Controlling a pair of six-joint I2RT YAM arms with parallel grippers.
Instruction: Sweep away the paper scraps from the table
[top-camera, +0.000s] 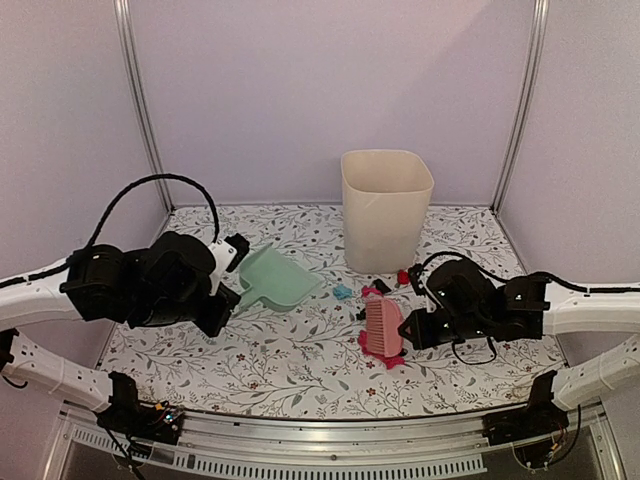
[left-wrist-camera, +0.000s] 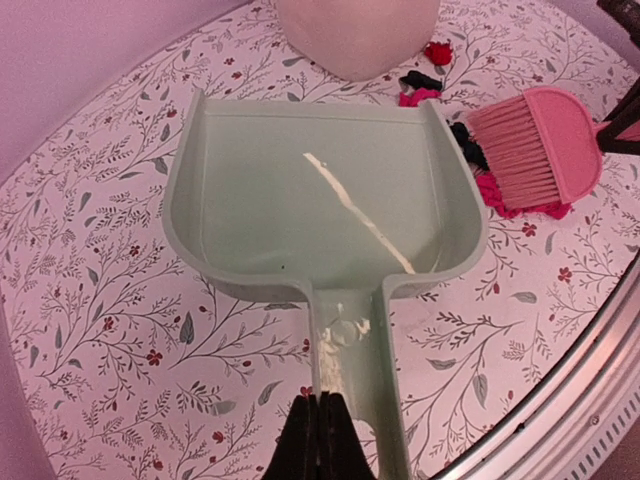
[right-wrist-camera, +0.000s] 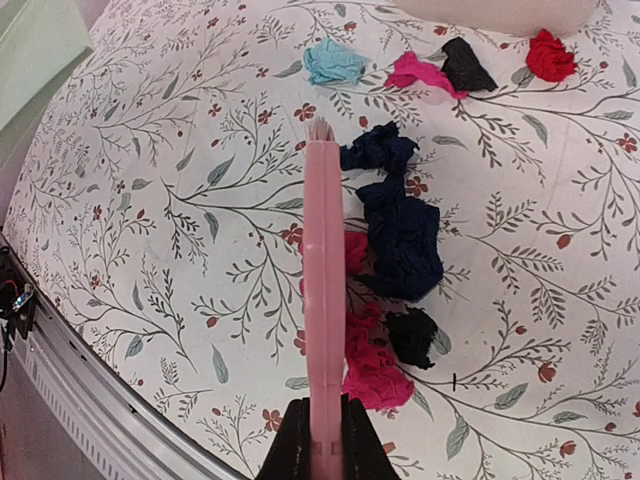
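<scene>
Inward, 2 arms (top-camera: 150, 280) low over table (top-camera: 300, 380).

Paper scraps (right-wrist-camera: 405, 240): approx. 9 vis. (teal 1, red 1, magenta 3, navy/blk 4). Dustpan (left-wrist-camera: 320, 190): 1. Brush (right-wrist-camera: 323, 300): 1. Bin (top-camera: 386, 205): 1.

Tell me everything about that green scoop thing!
It's a mint-green dustpan, smooth like plastic. It has a shallow tray with raised walls on three sides, an open front lip and a handle. A pale streak runs across the inside, and no paper scraps are in it. The left gripper is shut on the handle, holding it over the table, mouth toward the beige bin. Whether the lip touches the table isn't clear.
</scene>
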